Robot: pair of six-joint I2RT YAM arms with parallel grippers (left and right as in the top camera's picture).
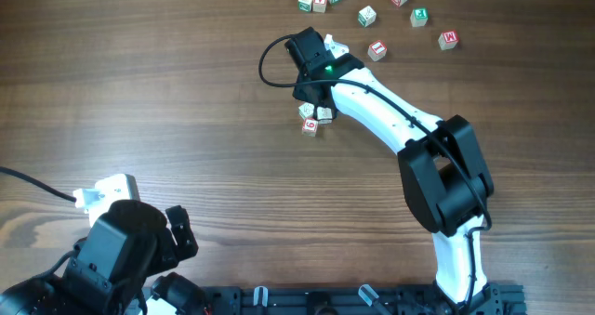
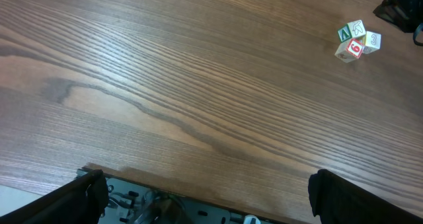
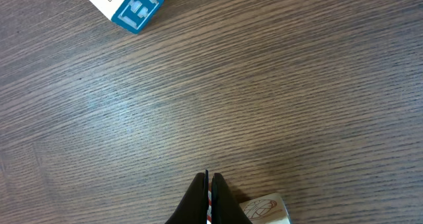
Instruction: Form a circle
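The wooden counter point(image 1: 186, 120) is being spanned by two arms. The white right arm point(image 1: 390, 111) is being stretched from the near edge toward the far middle, while the black left arm point(image 1: 121, 250) is being held folded at the near left corner. The left claw point(image 2: 205, 184) is being held wide, its fingers point(image 2: 89, 191) being seen at the lower corners of the left wrist view over bare wood. The right claw point(image 3: 210, 181) is being pressed narrow, finger against finger, just above the wood. A loose scatter of letter cubes point(image 1: 372, 8) is being shown along the far edge. For the circle, only a tight clump of three whitish cubes point(image 1: 314, 118), marked red and green, is being seen, touching one another just beside the right wrist. A blue-marked cube point(image 3: 135, 2) is being cut by the top edge of the right wrist view, and a pale cube point(image 3: 264, 209) is being seen just beside the closed fingertips.
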